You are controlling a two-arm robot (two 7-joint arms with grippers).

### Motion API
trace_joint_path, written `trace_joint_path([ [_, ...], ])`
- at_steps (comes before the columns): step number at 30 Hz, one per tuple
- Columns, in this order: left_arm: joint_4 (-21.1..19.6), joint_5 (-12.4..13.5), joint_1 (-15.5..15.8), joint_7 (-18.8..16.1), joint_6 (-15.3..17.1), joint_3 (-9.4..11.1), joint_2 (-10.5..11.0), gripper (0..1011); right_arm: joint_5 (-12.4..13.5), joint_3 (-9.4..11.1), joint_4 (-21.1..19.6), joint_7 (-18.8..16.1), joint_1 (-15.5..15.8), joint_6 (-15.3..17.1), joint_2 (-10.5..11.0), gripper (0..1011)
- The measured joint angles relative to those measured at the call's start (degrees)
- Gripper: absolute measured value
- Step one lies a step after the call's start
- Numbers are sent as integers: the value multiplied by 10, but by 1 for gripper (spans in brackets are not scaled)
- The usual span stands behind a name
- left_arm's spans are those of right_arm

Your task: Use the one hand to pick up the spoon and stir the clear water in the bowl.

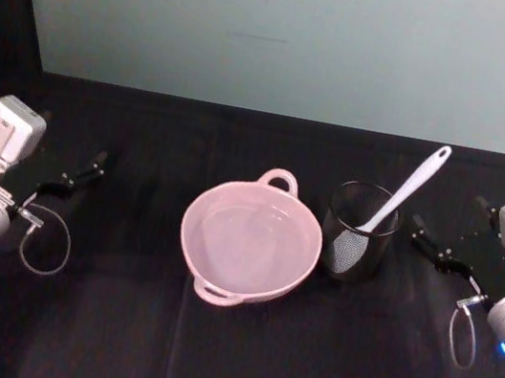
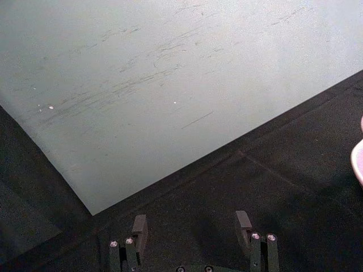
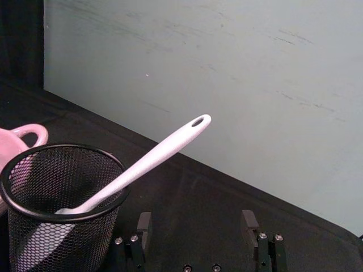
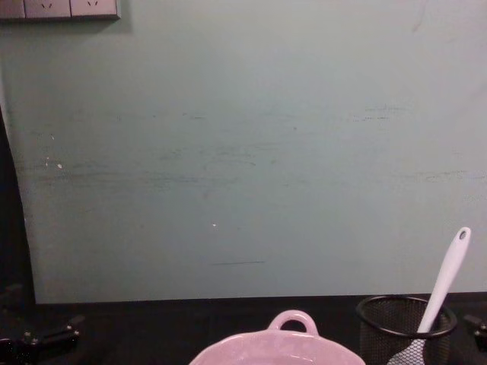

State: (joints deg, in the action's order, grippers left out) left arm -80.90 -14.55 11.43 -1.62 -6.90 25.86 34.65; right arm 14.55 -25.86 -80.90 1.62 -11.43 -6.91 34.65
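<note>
The pink bowl (image 1: 187,232) sits at the table's middle, and the clear water (image 1: 249,239) in it is a faint sheen. Just right of the bowl, the white spoon (image 1: 409,194) stands head down in a black mesh cup (image 1: 356,250), its handle leaning up and to the right. My right gripper (image 1: 422,233) hovers open just right of the cup, its fingers (image 3: 144,224) apart and empty in the right wrist view, beside the cup (image 3: 57,198) and spoon (image 3: 164,150). My left gripper (image 1: 89,168) hovers open far left of the bowl, holding nothing (image 2: 191,224).
A black cloth (image 1: 233,361) covers the table, and a pale green wall (image 1: 298,32) rises behind it. The cup (image 4: 380,323) nearly touches the bowl's (image 4: 293,319) right side. Open cloth lies in front of the bowl and between it and the left gripper.
</note>
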Motion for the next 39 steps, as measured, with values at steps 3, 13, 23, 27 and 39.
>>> trace_joint_path([
  [3,0,0,0,0,0,0,0,1011,0,0,0,0,0,0,0,1003],
  [13,0,0,0,0,0,0,0,1011,0,0,0,0,0,0,0,1002],
  [23,0,0,0,0,0,0,0,1011,0,0,0,0,0,0,0,1003],
  [27,0,0,0,0,0,0,0,1011,0,0,0,0,0,0,0,1002],
  [39,0,0,0,0,0,0,0,1011,0,0,0,0,0,0,0,1003],
])
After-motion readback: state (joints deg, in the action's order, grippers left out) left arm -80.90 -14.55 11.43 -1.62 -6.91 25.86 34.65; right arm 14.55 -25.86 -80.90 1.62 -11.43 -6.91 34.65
